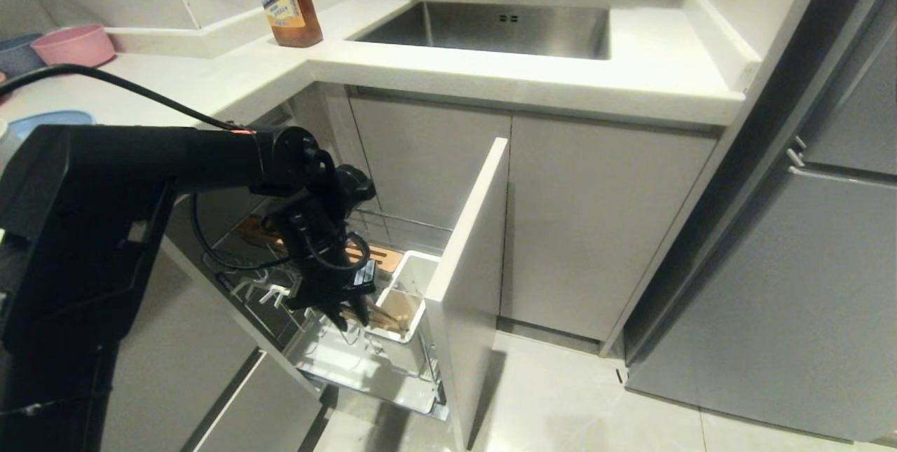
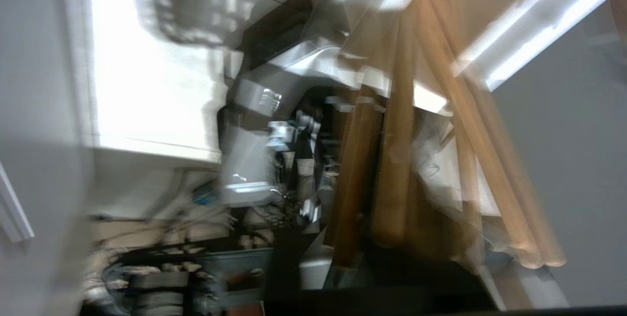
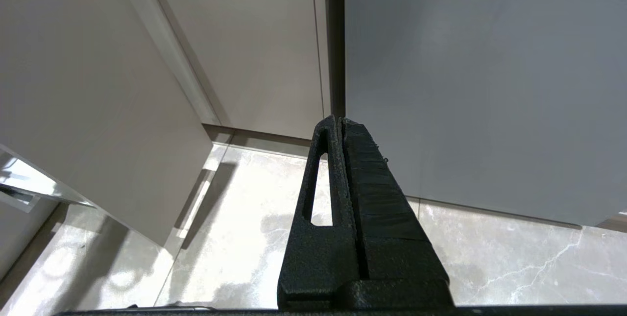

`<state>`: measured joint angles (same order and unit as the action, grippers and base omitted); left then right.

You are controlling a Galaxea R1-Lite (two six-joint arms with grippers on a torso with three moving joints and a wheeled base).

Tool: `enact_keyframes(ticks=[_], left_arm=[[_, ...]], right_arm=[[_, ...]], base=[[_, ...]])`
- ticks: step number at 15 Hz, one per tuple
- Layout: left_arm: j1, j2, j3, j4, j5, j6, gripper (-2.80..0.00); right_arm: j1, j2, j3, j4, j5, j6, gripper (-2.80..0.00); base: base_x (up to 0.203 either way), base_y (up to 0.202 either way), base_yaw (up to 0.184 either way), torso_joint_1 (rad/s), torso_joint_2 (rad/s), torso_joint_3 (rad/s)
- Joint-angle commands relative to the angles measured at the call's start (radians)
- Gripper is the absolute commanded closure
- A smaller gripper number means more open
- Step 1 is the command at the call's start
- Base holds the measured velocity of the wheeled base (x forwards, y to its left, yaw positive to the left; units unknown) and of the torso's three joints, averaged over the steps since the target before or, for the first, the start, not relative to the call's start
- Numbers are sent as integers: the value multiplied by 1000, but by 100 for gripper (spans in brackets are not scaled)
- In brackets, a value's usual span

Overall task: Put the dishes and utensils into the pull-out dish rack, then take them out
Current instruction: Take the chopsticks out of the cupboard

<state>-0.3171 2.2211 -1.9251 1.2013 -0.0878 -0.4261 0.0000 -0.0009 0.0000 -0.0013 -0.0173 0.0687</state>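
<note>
Several pale wooden chopsticks stand slanted in the white utensil cup of the pull-out dish rack, right at the tips of the left gripper, which points down into the rack from above. In the left wrist view the chopsticks fill the space just ahead of that claw, but the picture is smeared, so I cannot tell whether its fingers are clenched on the sticks or standing free around them. The slotted wooden block lies just behind the claw, the wire prongs sit beside it on the arm's side, and the white drip tray is directly beneath it. The pale grey front panel stands just beyond the cup, on the far side from the claw. A light-blue plate lies on the counter well above and behind the claw, past the arm. The right gripper hangs well apart from all this, its fingers pressed together on nothing, pointing roughly level towards the cabinet fronts.
</note>
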Motion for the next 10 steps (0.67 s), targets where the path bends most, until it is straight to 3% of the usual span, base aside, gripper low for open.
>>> enact_keyframes(ticks=[1,10], left_arm=[[0,0,0,6,8,-5,0],[-15,-67,9,21,1,-16,0]], right_arm=[[0,1,0,0,-1,0,0],[0,1,0,0,-1,0,0]], base=[[0,0,0,0,0,0],[0,0,0,0,0,0]])
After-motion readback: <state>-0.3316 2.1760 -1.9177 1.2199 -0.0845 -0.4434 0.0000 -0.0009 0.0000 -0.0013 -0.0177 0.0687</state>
